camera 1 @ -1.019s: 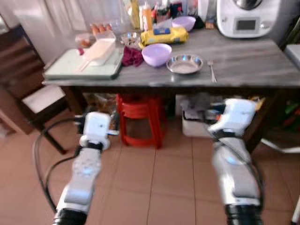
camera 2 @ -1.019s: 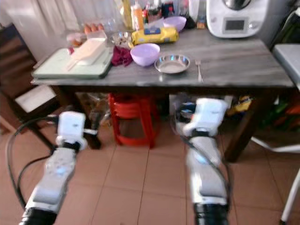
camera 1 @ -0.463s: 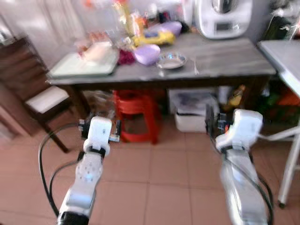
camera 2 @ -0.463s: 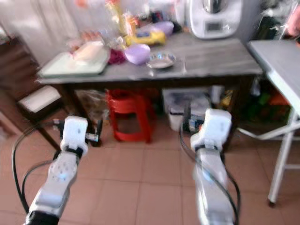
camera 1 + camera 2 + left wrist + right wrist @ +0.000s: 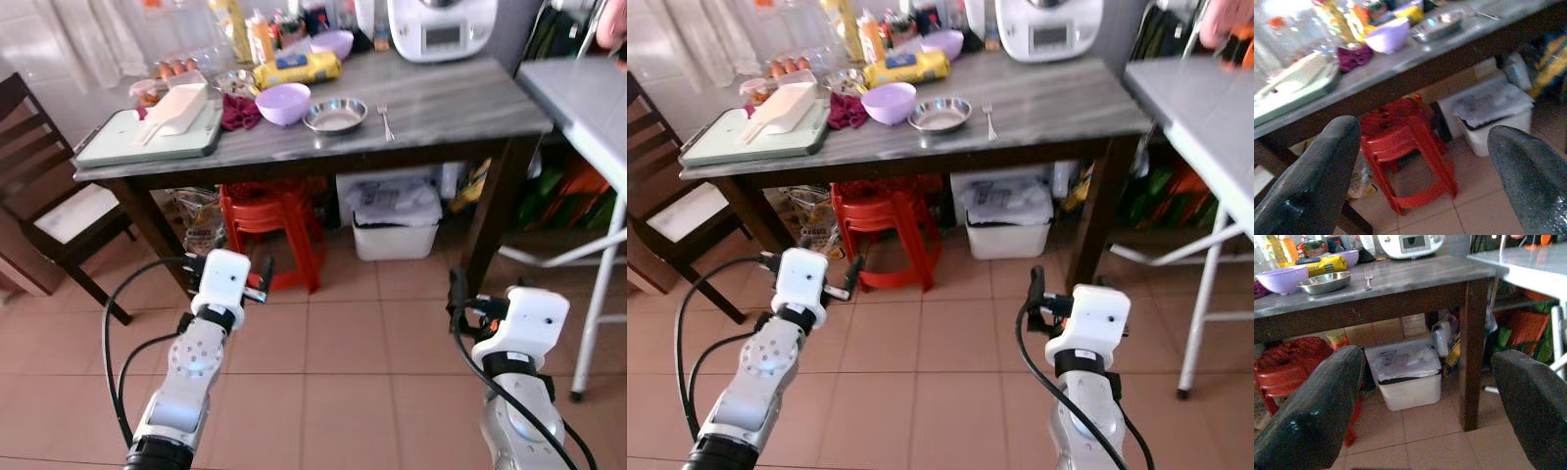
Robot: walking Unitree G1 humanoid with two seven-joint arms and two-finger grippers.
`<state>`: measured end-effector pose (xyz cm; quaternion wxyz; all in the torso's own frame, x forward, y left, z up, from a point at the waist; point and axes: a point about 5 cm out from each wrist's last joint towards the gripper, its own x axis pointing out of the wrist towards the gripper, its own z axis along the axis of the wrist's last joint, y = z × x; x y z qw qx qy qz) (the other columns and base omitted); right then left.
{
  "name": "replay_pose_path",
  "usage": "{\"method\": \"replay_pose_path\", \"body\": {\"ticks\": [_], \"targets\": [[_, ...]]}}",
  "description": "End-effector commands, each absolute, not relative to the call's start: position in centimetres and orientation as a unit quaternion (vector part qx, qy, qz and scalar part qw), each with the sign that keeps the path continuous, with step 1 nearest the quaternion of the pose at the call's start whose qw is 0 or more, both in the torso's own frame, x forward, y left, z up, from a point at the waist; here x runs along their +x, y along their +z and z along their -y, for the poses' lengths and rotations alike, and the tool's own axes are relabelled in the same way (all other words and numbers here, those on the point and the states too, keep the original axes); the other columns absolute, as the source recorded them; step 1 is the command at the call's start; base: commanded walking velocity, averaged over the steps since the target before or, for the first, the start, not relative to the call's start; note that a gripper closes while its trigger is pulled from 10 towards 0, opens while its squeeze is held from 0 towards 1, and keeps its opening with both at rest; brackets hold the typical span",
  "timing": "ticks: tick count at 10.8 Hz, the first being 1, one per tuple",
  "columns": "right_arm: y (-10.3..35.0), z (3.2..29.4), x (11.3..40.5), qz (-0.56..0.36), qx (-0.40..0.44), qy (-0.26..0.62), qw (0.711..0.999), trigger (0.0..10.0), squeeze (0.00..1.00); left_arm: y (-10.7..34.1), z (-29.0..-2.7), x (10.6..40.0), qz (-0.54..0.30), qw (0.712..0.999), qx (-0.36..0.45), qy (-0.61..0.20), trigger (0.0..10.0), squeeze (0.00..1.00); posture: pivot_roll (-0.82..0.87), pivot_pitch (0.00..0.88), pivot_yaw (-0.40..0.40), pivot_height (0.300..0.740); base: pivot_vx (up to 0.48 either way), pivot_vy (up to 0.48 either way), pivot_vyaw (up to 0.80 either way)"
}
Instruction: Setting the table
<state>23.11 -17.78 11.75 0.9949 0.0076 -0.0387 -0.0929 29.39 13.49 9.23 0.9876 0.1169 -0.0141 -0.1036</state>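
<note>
- Two pincers, left pincer [image 5: 1415,166] and right pincer [image 5: 1425,396], are hanging wide open, holding nothing.
- Fork [image 5: 384,120] is lying lengthwise away on the bench [image 5: 460,103], well ahead, nearer the right pincer.

table [image 5: 460,108] grey, marbled | bowl [image 5: 282,102] lilac | stool [image 5: 274,220] red | floor [image 5: 343,333] terracotta tiles | cloth [image 5: 238,111] maroon, perhaps

head cams: up high, tilted down at the bench [image 5: 460,103] from a few steps back, both arms in frame
left wrist: just above bench height, peeking slightly down past its fingers [image 5: 1312,181] at the red stool [image 5: 1405,147]
right wrist: just above bench height, facing the bench leg [image 5: 1472,347]
shared: bench, stool, white bin [image 5: 1408,374]
</note>
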Motion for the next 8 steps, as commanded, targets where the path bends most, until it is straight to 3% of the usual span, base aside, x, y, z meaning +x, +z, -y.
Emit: {"method": "replay_pose_path", "body": {"ticks": [1,5,7,8], "targets": [[11.9,16.7,23.0,0.039,0.021,-0.085,0.995,10.0,0.0,8.8,-14.5,29.2,0.001,0.986,0.126,-0.106,10.0,0.0,-0.11,0.07,0.211,0.74,0.0,0.0,0.0],[10.7,16.3,21.8,0.019,0.049,-0.112,0.992,10.0,0.0,7.9,-14.3,28.6,-0.022,0.978,0.138,-0.158,10.0,0.0,-0.12,0.105,0.269,0.74,0.0,0.0,0.0],[10.6,16.9,21.9,0.014,0.043,-0.111,0.993,10.0,0.0,8.0,-13.8,28.8,-0.017,0.977,0.135,-0.163,10.0,0.0,-0.13,0.102,0.247,0.74,0.0,0.0,0.0],[10.7,16.9,22.3,0.009,0.042,-0.102,0.994,10.0,0.0,7.9,-13.7,28.6,-0.018,0.98,0.125,-0.156,10.0,0.0,-0.12,0.117,0.173,0.74,0.0,0.0,0.0]]}}
